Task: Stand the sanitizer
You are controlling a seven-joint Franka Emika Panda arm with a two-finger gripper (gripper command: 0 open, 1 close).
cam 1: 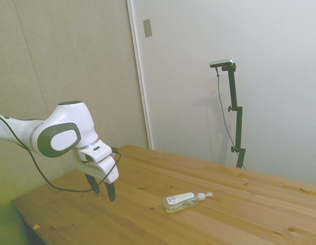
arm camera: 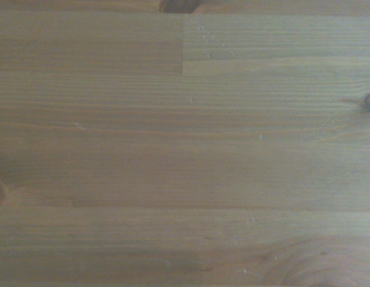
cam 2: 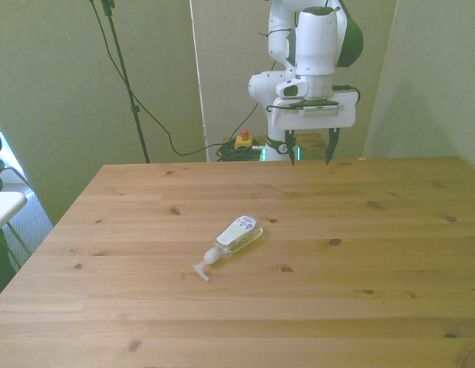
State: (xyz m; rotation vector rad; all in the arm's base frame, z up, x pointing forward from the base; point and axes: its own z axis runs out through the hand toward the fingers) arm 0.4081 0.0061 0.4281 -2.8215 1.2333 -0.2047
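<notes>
My pincer (cam 2: 308, 156) hangs above the tabletop (cam 2: 390, 253) near its far edge, its 2 dark fingers spread apart and pointing down, with nothing between them. The wrist view confirms that: only bare wood grain and a knot lie under me there, no part of the bottle. The sanitizer (cam 2: 239, 234) is well apart from the pincer, lying flat on its side out toward the middle of the tabletop, and in the front view it sits off to the front view's left of my fingers. Its body runs on a slant, the base end being the end nearer the pincer and the white pump nozzle (cam 2: 202, 269) pointing away from it; in the side view the same bottle (cam 1: 180, 201) lies with its nozzle on the far side from me. I judge it to be light, since it is small and slim with only pale yellowish liquid inside, and rigid enough to take a squeeze, though clear plastic is likely smooth and may slip or roll under a loose grip. The nozzle looks thin and the weakest part, so I would not take it there. The labelled body is the broadest stretch, and closing across its width, nearer the base, seems the safest hold for tipping it upright.
</notes>
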